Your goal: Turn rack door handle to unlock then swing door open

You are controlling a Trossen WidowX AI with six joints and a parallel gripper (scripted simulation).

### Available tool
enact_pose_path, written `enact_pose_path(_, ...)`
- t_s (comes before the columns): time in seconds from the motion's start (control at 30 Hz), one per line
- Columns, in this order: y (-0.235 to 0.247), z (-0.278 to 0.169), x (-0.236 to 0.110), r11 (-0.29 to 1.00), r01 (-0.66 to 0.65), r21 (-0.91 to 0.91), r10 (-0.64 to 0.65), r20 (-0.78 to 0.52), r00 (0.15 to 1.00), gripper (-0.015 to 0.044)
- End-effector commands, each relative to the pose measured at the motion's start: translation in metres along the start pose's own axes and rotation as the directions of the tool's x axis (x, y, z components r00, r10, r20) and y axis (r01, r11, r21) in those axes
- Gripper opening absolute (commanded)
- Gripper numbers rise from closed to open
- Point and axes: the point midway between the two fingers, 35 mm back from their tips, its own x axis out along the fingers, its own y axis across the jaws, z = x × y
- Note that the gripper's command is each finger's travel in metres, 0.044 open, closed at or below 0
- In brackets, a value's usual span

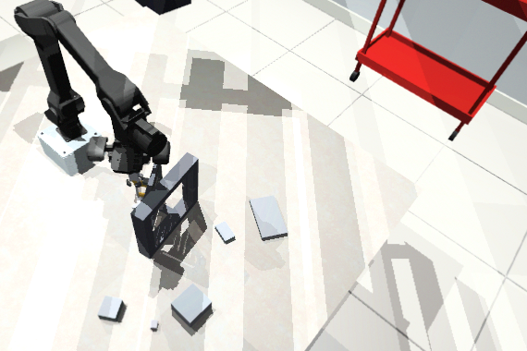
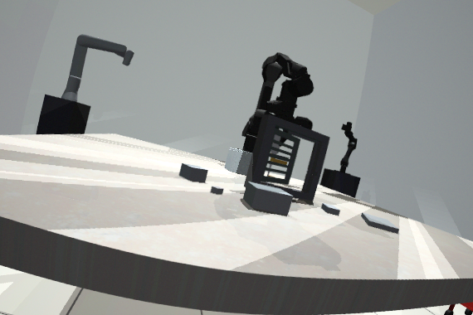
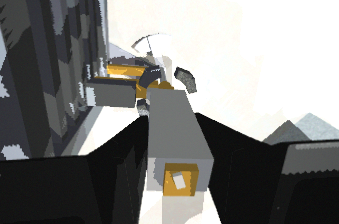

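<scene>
The dark rack frame [image 1: 191, 185] [image 2: 321, 166] stands upright on the table. Its slatted door [image 2: 294, 159] [image 3: 65, 55] is swung partly open toward the arm's side, well short of square to the frame, leaving a gap beside the far post. The grey upright handle [image 3: 177, 125], with an orange square on its end, stands off the door. My gripper [image 3: 169, 121] [image 1: 139, 184] is shut on the handle, one black finger on each side. The slats and frame largely hide the fingers in the exterior view. How far the handle is turned is hard to read.
A large block [image 1: 191, 302] [image 2: 268, 201], a smaller block [image 1: 111, 308] [image 2: 193, 172] and a tiny one [image 1: 154, 325] [image 2: 216, 190] lie before the frame. A small slab [image 1: 225, 232] [image 2: 330, 208] and a flat plate [image 1: 268, 217] [image 2: 379, 222] lie beyond its far post.
</scene>
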Motion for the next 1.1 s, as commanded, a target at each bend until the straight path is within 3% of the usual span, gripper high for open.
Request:
enact_pose_path(0.0, -0.004, 0.002, 0.000, 0.997, -0.010, -0.077, 0.010, 0.008, 1.000, 0.0014)
enact_pose_path(1.07, -0.058, 0.030, 0.000, 0.870, 0.000, -0.492, 0.006, 0.011, 1.000, 0.0014)
